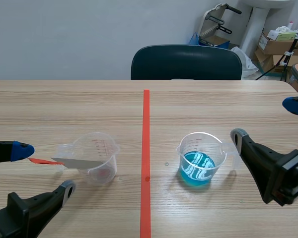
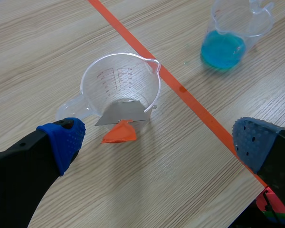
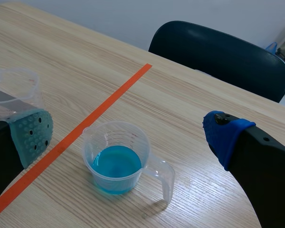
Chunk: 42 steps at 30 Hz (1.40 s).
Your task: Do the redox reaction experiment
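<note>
Metal strip [image 2: 123,114] is propped on the rim of the empty beaker [image 2: 121,85], its orange tab [image 2: 119,133] outside, on the counter [image 1: 89,104]. The beaker of blue solution [image 1: 197,161] stands well apart. Left end effector [image 2: 159,140] and right end effector [image 1: 265,120] are spread, pinching nothing. Pick-up is judged pending: the tab must be gripped, then the strip transferred into the solution.

Wooden table [image 1: 64,104]: fills the lower two thirds of the frame. Orange-red tape line [image 1: 146,148]: runs down the table's centre, from upper middle to bottom edge. Dark chair [image 1: 186,62]: upper centre, behind the table's far edge. Grey wall [image 1: 64,34]: upper left. Cardboard boxes [image 1: 278,43]: upper right corner, beside a white column [image 1: 257,22]. Metal-framed cart [image 1: 216,22]: left of the column.
</note>
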Each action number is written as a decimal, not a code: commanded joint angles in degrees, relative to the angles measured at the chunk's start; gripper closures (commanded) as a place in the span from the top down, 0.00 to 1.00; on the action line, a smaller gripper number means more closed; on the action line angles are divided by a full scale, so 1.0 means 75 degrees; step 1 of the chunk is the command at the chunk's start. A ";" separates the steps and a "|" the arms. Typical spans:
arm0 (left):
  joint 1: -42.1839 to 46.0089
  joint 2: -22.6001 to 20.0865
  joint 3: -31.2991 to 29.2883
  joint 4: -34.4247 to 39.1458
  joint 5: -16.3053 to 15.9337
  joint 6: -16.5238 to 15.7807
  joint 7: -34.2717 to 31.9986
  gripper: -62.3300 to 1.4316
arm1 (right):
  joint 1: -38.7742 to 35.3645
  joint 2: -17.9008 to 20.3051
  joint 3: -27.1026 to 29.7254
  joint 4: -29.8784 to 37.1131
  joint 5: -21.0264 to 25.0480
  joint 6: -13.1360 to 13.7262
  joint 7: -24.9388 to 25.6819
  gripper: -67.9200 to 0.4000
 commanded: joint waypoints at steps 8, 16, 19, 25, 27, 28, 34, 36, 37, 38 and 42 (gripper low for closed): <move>-0.0023 0.0023 -0.0050 0.0044 -0.0044 -0.0012 -0.0114 1.00 | 0.0026 0.0082 0.0122 0.0122 -0.0009 -0.0023 0.0140 1.00; -0.0023 0.0023 -0.0050 0.0044 -0.0038 -0.0012 -0.0114 1.00 | 0.0026 0.0082 0.0122 0.0122 -0.0175 -0.0017 0.0137 1.00; -0.0023 0.0023 -0.0050 0.0044 -0.0023 -0.0012 -0.0114 1.00 | 0.0032 0.0082 0.0122 0.0122 -0.0178 0.0064 0.0137 1.00; -0.0023 0.0023 -0.0050 0.0044 -0.0023 -0.0012 -0.0114 1.00 | 0.0271 0.0085 0.0041 0.0122 -0.0350 0.0210 0.0050 1.00; -0.0023 0.0020 -0.0050 0.0044 -0.0023 -0.0012 -0.0117 1.00 | 0.0388 0.0085 -0.0041 0.0122 -0.0469 0.0210 0.0026 1.00; -0.0023 0.0020 -0.0050 0.0044 -0.0023 -0.0012 -0.0117 1.00 | 0.0443 0.0085 -0.0105 0.0122 -0.0565 0.0210 0.0023 1.00; -0.0023 0.0020 -0.0050 0.0044 -0.0023 -0.0012 -0.0117 1.00 | 0.0822 0.0085 -0.0650 0.0122 -0.1160 0.0210 0.0020 1.00; -0.0023 0.0020 -0.0050 0.0044 -0.0023 -0.0012 -0.0117 1.00 | 0.1011 0.0085 -0.0895 0.0122 -0.1390 0.0239 0.0020 1.00; -0.0023 0.0020 -0.0050 0.0044 -0.0023 -0.0012 -0.0117 1.00 | 0.1090 0.0085 -0.1020 0.0122 -0.1486 0.0239 0.0017 1.00; -0.0023 0.0020 -0.0050 0.0044 -0.0023 -0.0012 -0.0117 1.00 | 0.1195 0.0085 -0.1160 0.0122 -0.1577 0.0242 0.0015 1.00; -0.0023 0.0020 -0.0050 0.0044 -0.0023 -0.0012 -0.0117 1.00 | 0.1623 0.0102 -0.1746 0.0122 -0.1845 0.0236 -0.0079 1.00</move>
